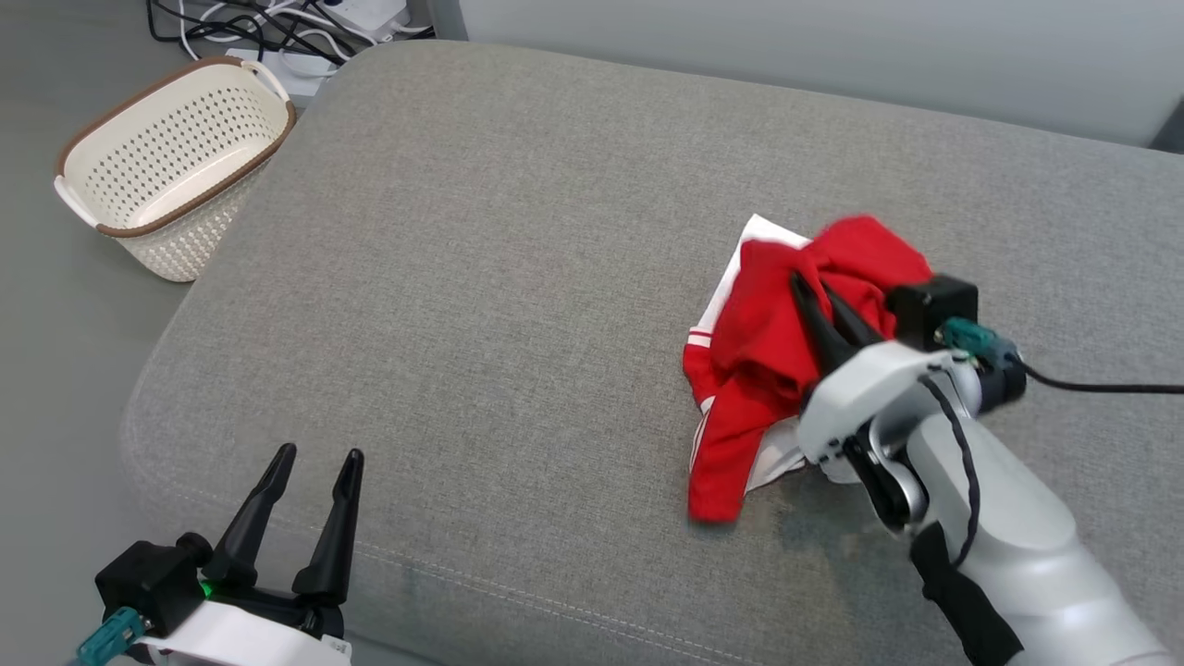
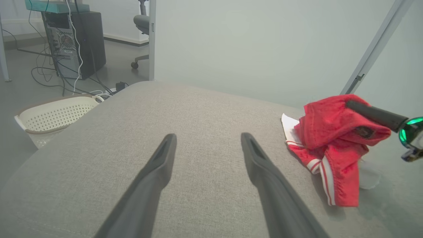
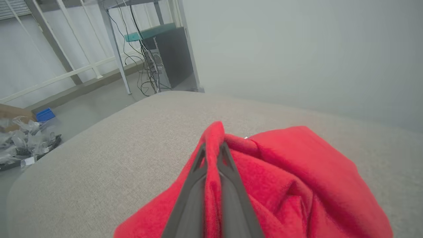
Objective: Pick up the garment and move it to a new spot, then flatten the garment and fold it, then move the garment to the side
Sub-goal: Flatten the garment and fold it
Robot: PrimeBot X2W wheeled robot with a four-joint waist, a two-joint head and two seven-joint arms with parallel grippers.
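**Q:** Grey cushion (image 1: 518, 277) under it all. Where on it is the garment (image 1: 758, 342)?

**A:** On the cushion's right half, about midway from front to back. It is red with white stripes, bunched up, and a white part shows at its far edge.

**Q:** And the right gripper (image 1: 812, 287)?

**A:** It is on top of the garment, with its fingers pinched together on a red fold. The cloth rises to a peak where it is gripped. The lower part hangs down and lies on the cushion.

**Q:** The left gripper (image 1: 319, 453)?

**A:** It is over the cushion's near left corner, fingers spread wide with nothing between them, well apart from the garment.

**Q:** What sits off the cushion?

**A:** A cream basket (image 1: 185, 250) with a brown rim stands on the floor (image 1: 55, 370), just beside the cushion's far left corner. Cables (image 1: 277, 28) lie on the floor beyond that corner.
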